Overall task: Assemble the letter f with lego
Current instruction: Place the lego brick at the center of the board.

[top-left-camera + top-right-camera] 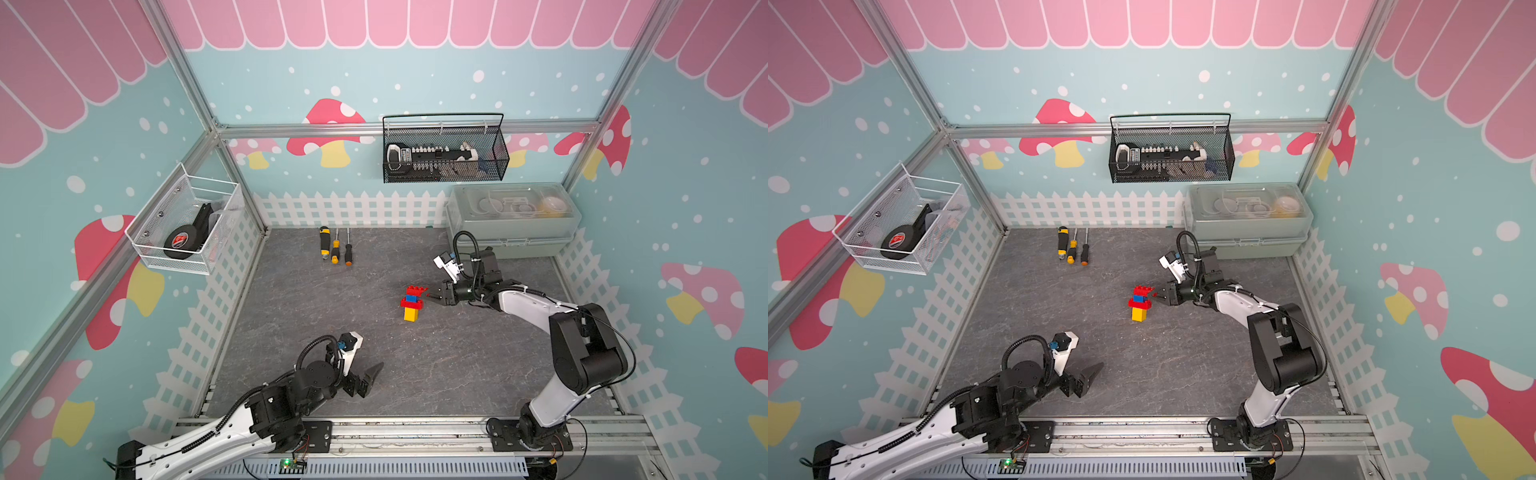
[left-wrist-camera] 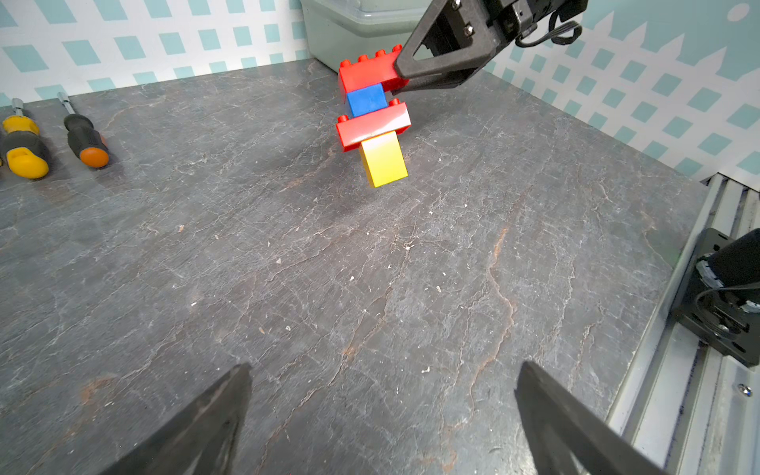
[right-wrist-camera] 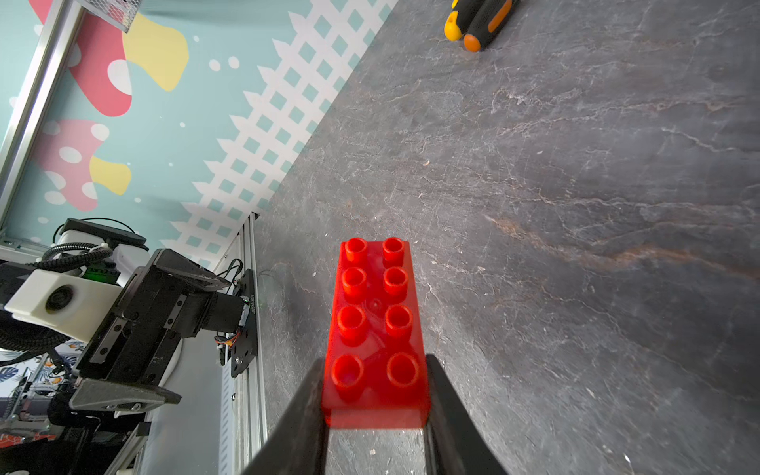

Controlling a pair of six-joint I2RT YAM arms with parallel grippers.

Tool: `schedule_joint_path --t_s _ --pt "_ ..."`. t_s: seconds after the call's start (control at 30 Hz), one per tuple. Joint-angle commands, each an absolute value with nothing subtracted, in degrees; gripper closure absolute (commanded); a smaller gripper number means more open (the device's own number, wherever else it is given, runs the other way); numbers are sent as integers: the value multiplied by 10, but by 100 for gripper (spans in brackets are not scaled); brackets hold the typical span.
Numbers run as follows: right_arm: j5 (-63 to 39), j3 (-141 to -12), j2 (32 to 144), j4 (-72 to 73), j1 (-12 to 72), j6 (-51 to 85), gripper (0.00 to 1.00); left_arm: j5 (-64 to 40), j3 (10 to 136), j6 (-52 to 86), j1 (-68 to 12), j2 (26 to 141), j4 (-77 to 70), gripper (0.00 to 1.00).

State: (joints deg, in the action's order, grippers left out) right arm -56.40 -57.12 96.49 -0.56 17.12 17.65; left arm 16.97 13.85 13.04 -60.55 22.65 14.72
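Red top bar gripped by my right fingers | letter f joined, seemingly clear of tabletop | left fingers open | remaining: set-down

Two screwdrivers and a utility knife on grey tabletop

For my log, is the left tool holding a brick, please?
No, the left tool stands open and empty, well apart from the letter f.

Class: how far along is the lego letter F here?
Done: four bricks joined, yellow brick under lower red bar, blue brick, top red bar. In hand: right gripper shut on the top red bar, the shape tilted. Remaining: probably setting it down and letting go; left gripper is open, apart.
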Motion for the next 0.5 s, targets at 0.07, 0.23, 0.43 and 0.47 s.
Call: schedule_joint_path --t_s 0.07,0.23,0.43,0.47 --pt "-585 -557 993 3 167 224 67 172 138 124 -610 221 141 1" --pt "-601 -518 1014 139 167 320 67 172 139 124 -610 221 140 1" --pt "-598 -483 1039 257 167 395 66 171 138 124 -610 223 141 1" --pt "-598 -480 1042 270 167 405 66 171 139 124 -610 223 141 1"
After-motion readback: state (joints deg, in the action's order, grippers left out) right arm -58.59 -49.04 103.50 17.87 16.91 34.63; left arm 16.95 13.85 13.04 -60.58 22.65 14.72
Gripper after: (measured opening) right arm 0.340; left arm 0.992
